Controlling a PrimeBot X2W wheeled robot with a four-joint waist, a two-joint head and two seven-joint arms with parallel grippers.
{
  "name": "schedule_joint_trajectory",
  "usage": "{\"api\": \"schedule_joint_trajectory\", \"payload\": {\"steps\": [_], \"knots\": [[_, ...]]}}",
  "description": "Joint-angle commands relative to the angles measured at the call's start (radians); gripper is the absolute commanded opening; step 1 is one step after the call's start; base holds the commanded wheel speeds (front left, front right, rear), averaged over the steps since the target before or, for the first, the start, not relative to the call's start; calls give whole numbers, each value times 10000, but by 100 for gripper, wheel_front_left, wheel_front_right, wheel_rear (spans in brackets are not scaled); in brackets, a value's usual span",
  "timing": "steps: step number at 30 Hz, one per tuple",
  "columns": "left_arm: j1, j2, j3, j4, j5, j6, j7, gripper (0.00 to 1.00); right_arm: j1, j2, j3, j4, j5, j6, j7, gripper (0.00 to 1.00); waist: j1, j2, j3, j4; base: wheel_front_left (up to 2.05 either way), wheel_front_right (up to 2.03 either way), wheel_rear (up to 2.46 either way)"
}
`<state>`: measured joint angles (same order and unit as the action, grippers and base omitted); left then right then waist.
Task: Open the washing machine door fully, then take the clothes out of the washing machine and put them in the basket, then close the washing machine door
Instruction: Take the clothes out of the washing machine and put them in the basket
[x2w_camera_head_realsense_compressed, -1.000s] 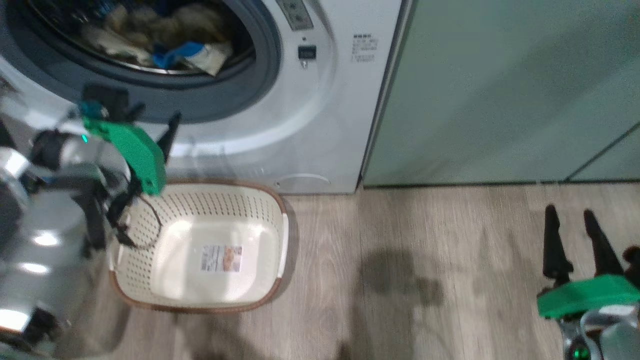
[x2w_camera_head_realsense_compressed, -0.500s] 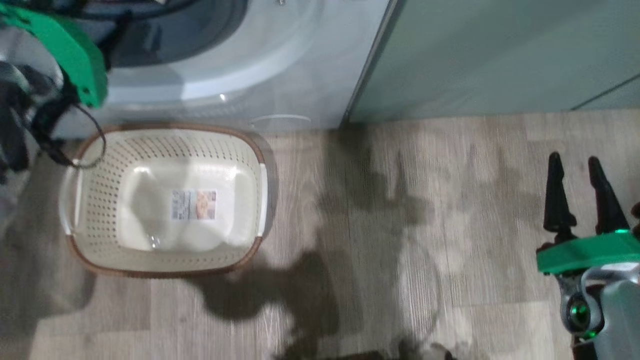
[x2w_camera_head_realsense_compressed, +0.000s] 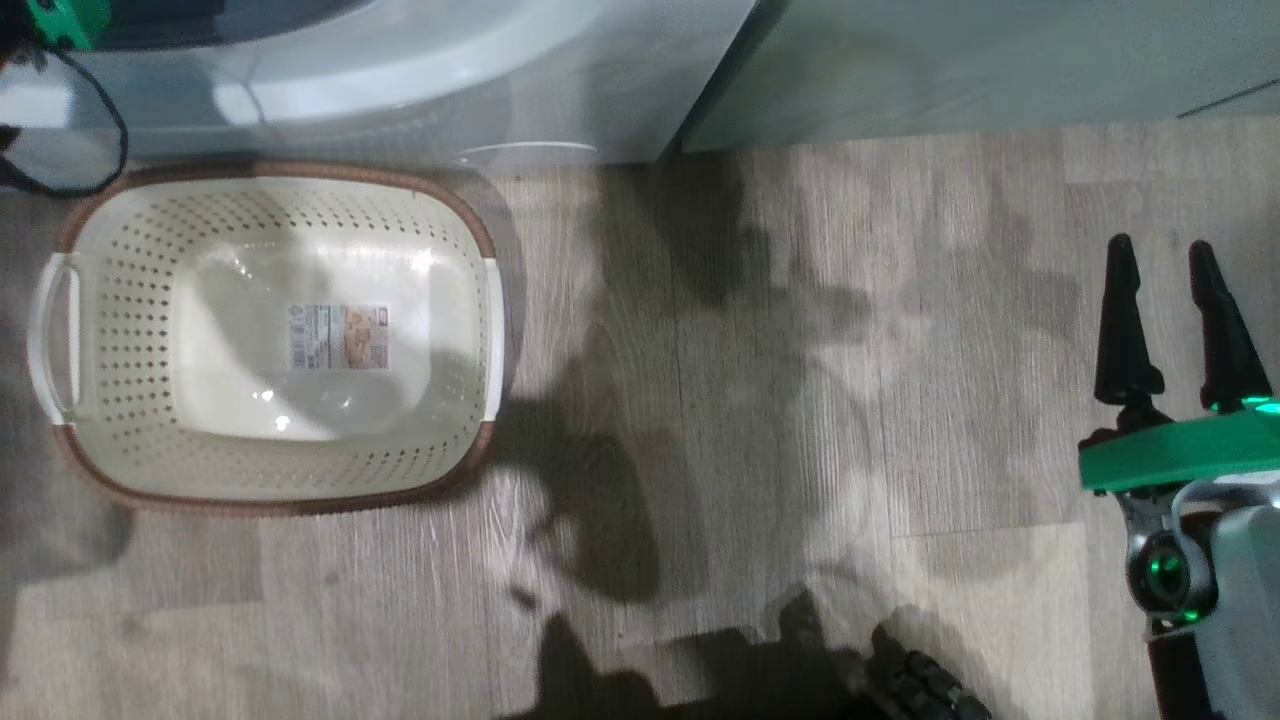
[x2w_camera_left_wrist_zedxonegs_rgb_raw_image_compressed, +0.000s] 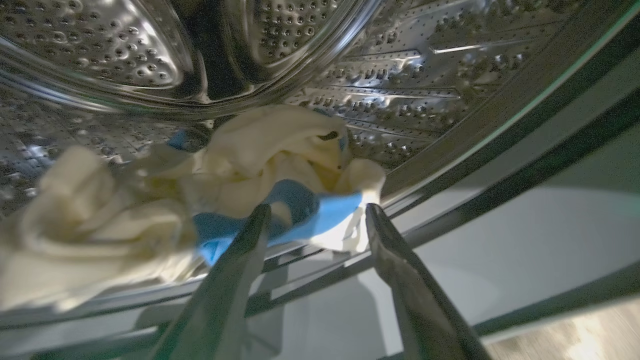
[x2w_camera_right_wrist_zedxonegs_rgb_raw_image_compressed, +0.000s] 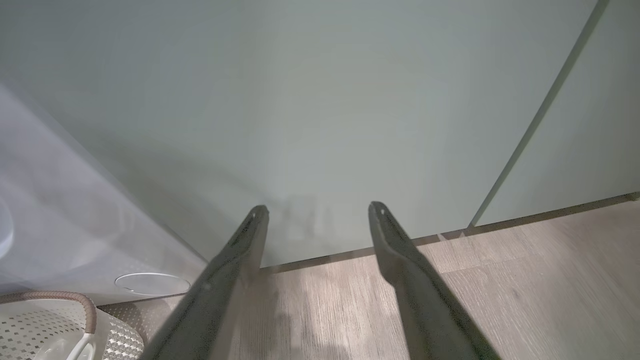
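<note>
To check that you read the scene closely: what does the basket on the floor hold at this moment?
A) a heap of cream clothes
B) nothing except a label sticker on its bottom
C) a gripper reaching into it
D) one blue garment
B: in the head view the basket has a bare bottom apart from its label sticker, while the clothes lie in the drum in the left wrist view.

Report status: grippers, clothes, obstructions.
Left gripper open at drum mouth, clothes just ahead, ungripped. Right gripper open over floor. Basket holds nothing. No obstruction seen.
</note>
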<state>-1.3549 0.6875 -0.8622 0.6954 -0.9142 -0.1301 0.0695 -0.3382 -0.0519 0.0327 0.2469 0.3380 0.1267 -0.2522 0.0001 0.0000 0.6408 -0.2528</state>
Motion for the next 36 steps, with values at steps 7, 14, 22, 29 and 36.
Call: {"api": "schedule_joint_trajectory", "payload": {"steps": [7,14,22,29,36], "knots": [[-1405,703,-558,-129,-445,-5,47,100,-186,14,170,-363,128,40,-95,100,-1,0,446,-54,0,0,0],[-1911,716,-1509,-56,-1280,-5,497,100,-302,15,247,-357,138,40,-95,100,-1,0,673,-84,0,0,0],[-2540,677,-2295,587,-1631,-6,498,100,-416,16,304,-357,113,40,-95,100,-1,0,894,-116,0,0,0],[-2813,516,-3040,861,-1953,-6,676,100,-459,16,293,-404,113,40,-95,100,-1,0,1062,-147,0,0,0],[-2937,467,-3522,943,-2264,-6,618,67,-486,16,289,-374,119,40,-95,100,-1,0,1100,-112,0,0,0]]}}
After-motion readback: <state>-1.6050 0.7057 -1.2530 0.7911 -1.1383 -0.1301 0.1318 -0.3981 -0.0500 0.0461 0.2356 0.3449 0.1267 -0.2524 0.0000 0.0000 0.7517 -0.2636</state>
